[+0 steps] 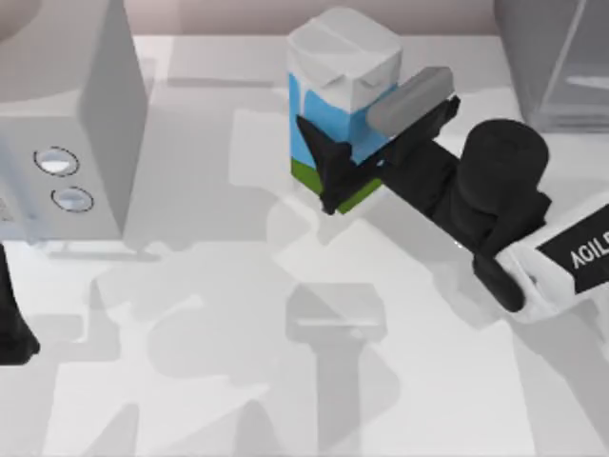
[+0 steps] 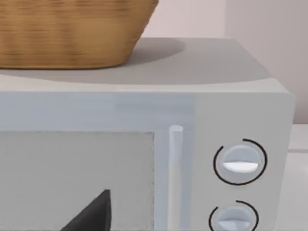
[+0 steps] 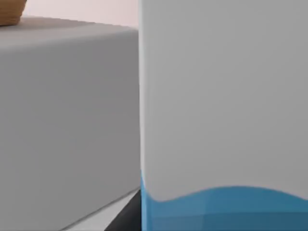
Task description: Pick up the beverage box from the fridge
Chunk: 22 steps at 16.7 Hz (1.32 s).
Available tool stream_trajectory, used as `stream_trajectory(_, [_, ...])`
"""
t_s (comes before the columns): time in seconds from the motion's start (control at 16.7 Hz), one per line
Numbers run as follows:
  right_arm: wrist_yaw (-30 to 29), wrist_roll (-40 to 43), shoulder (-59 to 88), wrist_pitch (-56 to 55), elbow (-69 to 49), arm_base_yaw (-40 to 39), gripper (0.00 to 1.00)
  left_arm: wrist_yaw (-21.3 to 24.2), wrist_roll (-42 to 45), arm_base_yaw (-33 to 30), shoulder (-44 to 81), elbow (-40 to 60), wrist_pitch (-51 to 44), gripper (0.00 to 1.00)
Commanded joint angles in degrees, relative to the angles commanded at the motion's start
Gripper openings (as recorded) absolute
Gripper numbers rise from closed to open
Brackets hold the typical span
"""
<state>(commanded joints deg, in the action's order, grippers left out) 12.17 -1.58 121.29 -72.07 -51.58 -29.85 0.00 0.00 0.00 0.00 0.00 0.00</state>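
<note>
Our table (image 1: 285, 400) spreads white under the top view, its far edge in view at twelve o'clock. At nine o'clock stands the light grey box with two round knobs (image 1: 86, 124), only partly in frame; our left wrist view shows its front close up (image 2: 144, 110), with a wicker basket (image 2: 72, 33) on its roof, the basket cropped so we cannot make out its whole shape. At two o'clock the fridge (image 1: 557, 57) shows as a grey corner with a pale see-through panel, most of it cut off. Near twelve o'clock, well clear of the fridge, the beverage box (image 1: 338, 105) is upright with a white folded top, light blue sides and a green band at the base; whether it touches the table we cannot tell. Our right gripper (image 1: 366, 152) reaches in from four o'clock, its dark fingers clamped on the carton's lower sides. The right wrist view sits so close that the carton (image 3: 221, 96) is a white wall with a blue wave below. Our left arm (image 1: 11, 324) is parked at the nine o'clock edge, its fingers hard to make out.
</note>
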Motion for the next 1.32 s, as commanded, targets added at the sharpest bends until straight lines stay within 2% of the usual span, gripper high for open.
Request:
stream_trajectory(0.72, [-1.7,0.1,13.0,1.3,-14.2,-1.9,0.0,0.0,0.0,0.0,0.0,0.0,0.0,1.0])
stream_trajectory(1.02, [-1.8,0.3,13.6,1.2,-15.0,-1.9,0.0,0.0,0.0,0.0,0.0,0.0,0.0,1.0])
stream_trajectory(1.32, [-1.8,0.3,13.6,1.2,-15.0,-1.9,0.38,0.0,0.0,0.0,0.0,0.0,0.0,1.0])
